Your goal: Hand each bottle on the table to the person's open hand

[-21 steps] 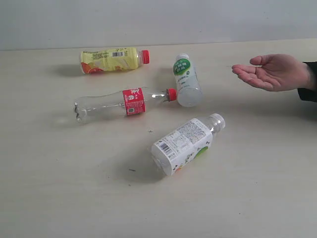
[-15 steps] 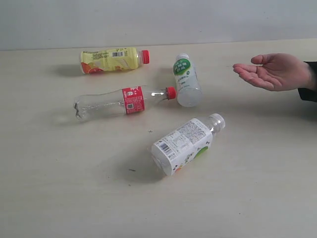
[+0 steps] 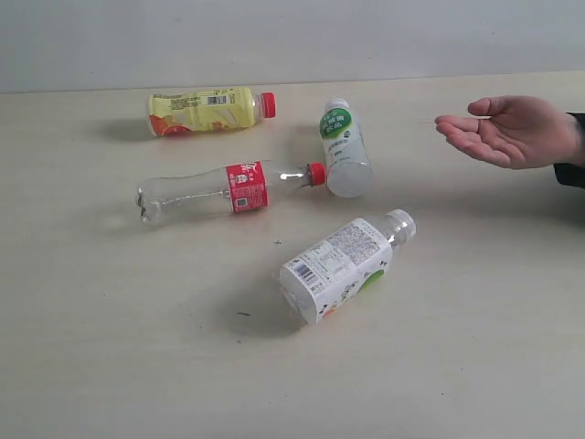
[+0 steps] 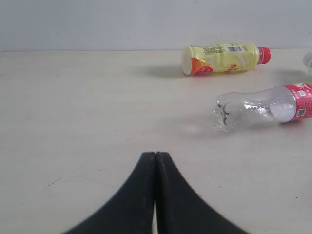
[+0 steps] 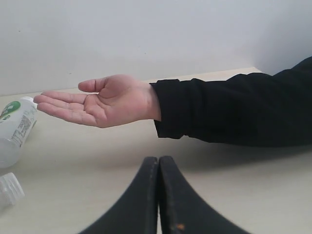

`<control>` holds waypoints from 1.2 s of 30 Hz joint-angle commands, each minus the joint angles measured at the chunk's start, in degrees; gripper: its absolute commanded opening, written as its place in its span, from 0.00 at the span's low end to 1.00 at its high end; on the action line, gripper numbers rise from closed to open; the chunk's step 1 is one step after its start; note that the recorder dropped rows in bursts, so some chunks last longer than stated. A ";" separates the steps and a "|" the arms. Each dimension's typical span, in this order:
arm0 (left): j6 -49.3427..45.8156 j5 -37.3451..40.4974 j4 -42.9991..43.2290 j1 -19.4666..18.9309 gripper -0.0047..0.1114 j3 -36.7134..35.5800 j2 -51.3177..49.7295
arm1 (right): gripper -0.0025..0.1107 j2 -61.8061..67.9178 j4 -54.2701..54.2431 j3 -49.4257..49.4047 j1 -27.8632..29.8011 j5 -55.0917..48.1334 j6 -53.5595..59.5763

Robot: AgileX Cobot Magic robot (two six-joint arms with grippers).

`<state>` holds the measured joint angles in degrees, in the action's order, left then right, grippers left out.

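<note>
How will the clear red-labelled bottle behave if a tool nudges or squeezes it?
The clear bottle lies on its side on the table, so a nudge would likely roll it. It looks empty, so probably light. Its thin-looking wall may dent when squeezed.

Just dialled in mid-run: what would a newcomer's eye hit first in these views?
The open hand, palm up, held over the right side of the table. Then four bottles lying on their sides left of it: the yellow bottle farthest back, the clear red-labelled bottle in front of it, the green-labelled bottle nearest the hand, the white-labelled bottle closest to the camera. Both the left gripper and right gripper are shut and empty.
</note>
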<state>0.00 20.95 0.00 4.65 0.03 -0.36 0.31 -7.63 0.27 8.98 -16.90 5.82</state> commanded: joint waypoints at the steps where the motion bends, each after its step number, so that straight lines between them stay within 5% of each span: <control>1: -2.20 -1.07 2.07 -0.10 0.05 -0.03 0.36 | 0.02 -0.31 0.08 -0.27 0.39 0.31 0.05; 5: -2.03 -3.96 1.10 -0.10 0.05 -0.03 0.36 | 0.02 -0.31 0.08 -0.27 0.39 0.31 0.05; 14: 7.95 -13.84 -25.78 -0.10 0.05 -0.03 0.36 | 0.02 -0.31 0.08 -0.27 0.39 0.31 0.05; 19: 7.95 -20.51 -29.52 -0.10 0.05 -0.03 0.36 | 0.02 -0.31 0.08 -0.27 0.39 0.31 0.05; 28: 20.03 -41.37 -26.46 -0.10 0.05 6.31 0.08 | 0.02 -0.31 0.08 -0.27 0.39 0.31 0.05; 33: 18.56 -40.27 -18.95 -0.10 0.05 18.59 -11.49 | 0.02 -0.31 0.08 -0.27 0.39 0.31 0.05; 36: 17.80 -30.68 -12.48 -0.10 0.05 28.92 -24.15 | 0.02 -0.31 0.08 -0.27 0.39 0.31 0.05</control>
<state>18.57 -17.44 -18.40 4.65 21.89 -14.71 0.31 -7.63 0.27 8.98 -16.90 5.82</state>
